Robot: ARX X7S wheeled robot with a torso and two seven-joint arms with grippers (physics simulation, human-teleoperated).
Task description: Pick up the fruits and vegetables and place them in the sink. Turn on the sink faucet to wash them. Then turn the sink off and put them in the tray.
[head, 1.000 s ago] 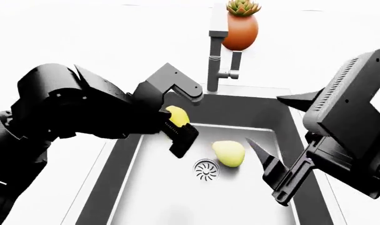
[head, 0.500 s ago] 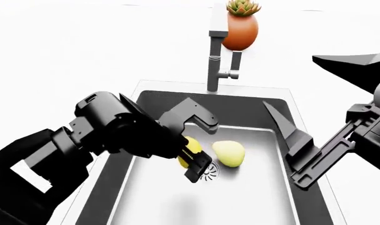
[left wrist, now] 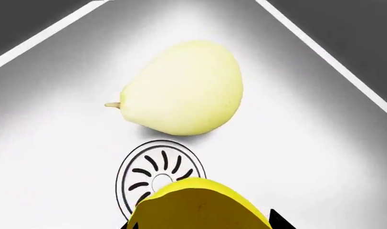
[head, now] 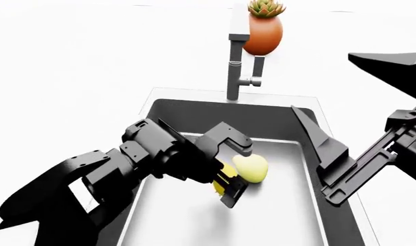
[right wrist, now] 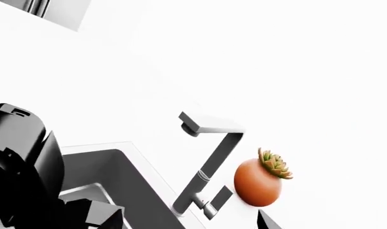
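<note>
- We see our left gripper clamped on the lemon, low inside the sink.
- The pale fruit lies just beside the lemon, near the drain.
- Our right gripper hangs spread wide over the sink's right rim.

orange pot (green succulent), white counter

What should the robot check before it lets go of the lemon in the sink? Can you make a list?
1. Lemon is gripped by the left gripper: ok.
2. Lemon is low over the sink floor, by the drain: ok.
3. Pale fruit already lies in the sink: ok.
4. Lemon is clear of the pale fruit: cannot tell, they look very close.
5. Right gripper is out of the way at the sink's side: ok.
6. Faucet running: no water visible, ok.
</note>
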